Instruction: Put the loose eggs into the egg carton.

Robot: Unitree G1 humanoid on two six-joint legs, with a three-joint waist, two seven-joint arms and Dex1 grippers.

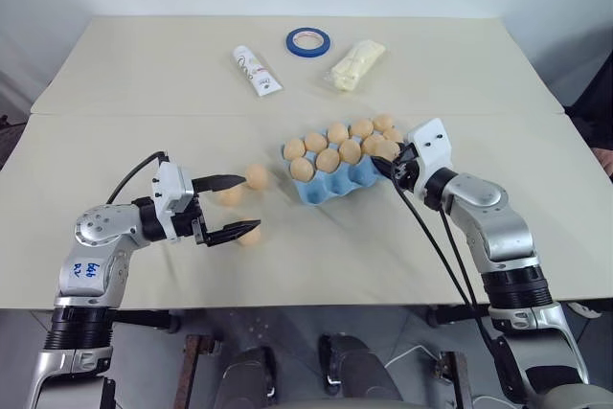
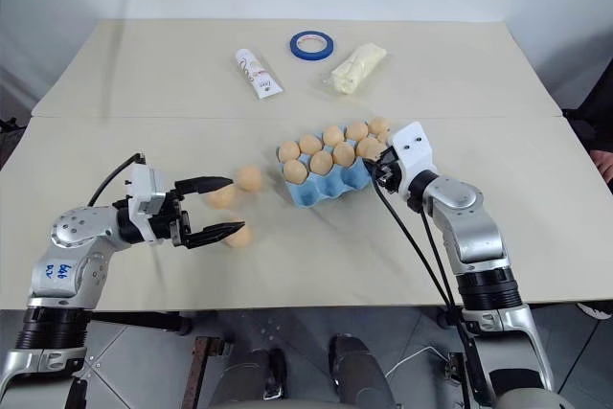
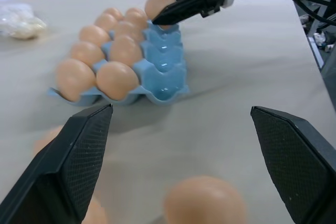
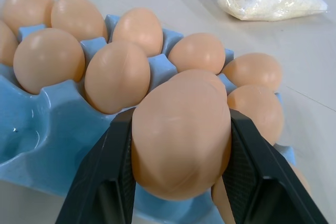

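Right tool [image 1: 391, 168] is clamped on one egg [image 4: 181, 132], carrying it level over the near right end of the blue egg carton [image 1: 335, 187], presumably so it can be lowered into one of the bare cups along the front row; the two rows behind are already filled with eggs. Left tool [image 1: 230, 206] hangs with its fingers spread wide and nothing between them, well above the surface [image 1: 144, 83], lined up on the loose eggs to the left of the carton: one [image 1: 256, 176] beside the upper finger, one [image 1: 249, 234] by the lower fingertip, and another partly hidden behind the fingers. That wide stance looks like readiness for the next pick. A tape ring [image 1: 307, 41], a tube [image 1: 256, 71] and a wrapped pale lump [image 1: 357, 63] lie well apart at the far side.
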